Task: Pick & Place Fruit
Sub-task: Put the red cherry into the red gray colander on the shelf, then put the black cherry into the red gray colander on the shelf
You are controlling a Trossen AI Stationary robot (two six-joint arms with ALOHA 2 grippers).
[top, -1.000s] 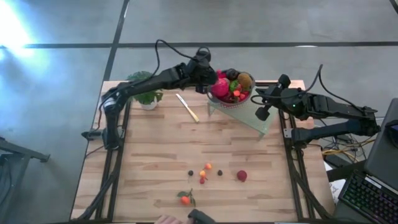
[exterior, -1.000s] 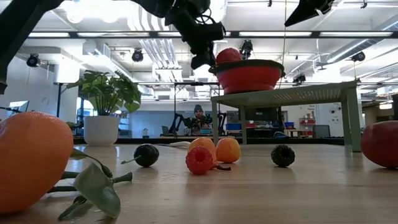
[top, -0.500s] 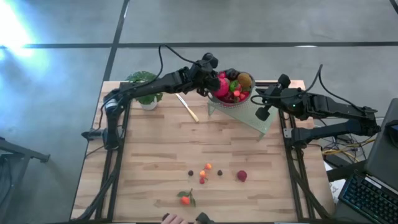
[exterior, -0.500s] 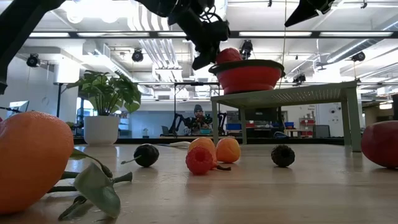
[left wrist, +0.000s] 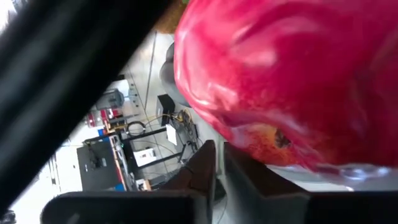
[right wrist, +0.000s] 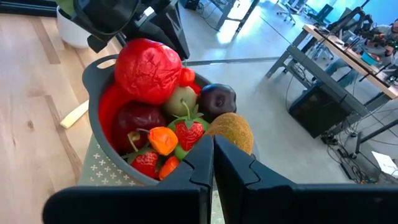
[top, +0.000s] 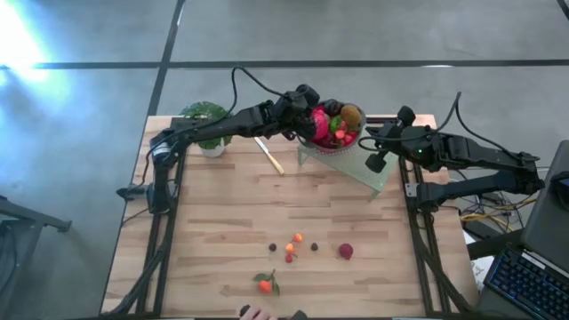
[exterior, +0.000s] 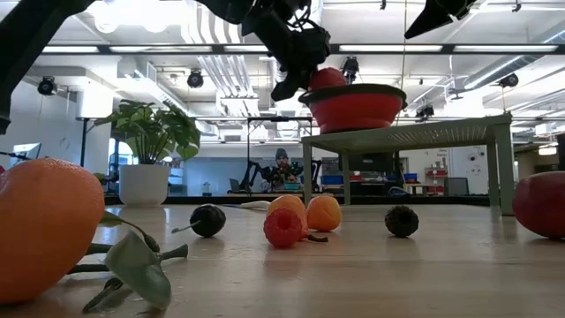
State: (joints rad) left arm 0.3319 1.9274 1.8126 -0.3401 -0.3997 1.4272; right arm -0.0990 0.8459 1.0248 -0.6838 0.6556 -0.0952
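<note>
A bowl (right wrist: 93, 93) heaped with fruit stands on a small pale stand (top: 360, 164) at the table's far side. A big red apple (right wrist: 148, 70) lies on top of the heap, with strawberries, a dark plum (right wrist: 217, 98) and a kiwi (right wrist: 231, 130) around it. My left gripper (right wrist: 177, 43) reaches in over the bowl's far-left rim, its fingers nearly together (left wrist: 227, 165), right beside the apple. My right gripper (right wrist: 211, 155) hangs shut in the air to the bowl's right. On the near table lie a leafy tangerine (top: 265, 284), small berries (top: 293, 243) and a red fruit (top: 345, 252). My left gripper's fingertips stand close against the red apple's side (left wrist: 267, 149), coming level and slanting from the table's left. The apple rests on the heap in the bowl. I cannot tell whether the fingers touch it.
A potted plant (top: 206, 124) stands at the far left, and a pale knife (top: 268, 153) lies between it and the stand. Bare wood lies across the middle of the table. A person's hand (top: 253, 313) shows at the near edge.
My left gripper has moved toward the table's right edge, closer over the bowl and the red apple, and has rolled about its own axis. The apple and the other fruit in the bowl lie as before.
</note>
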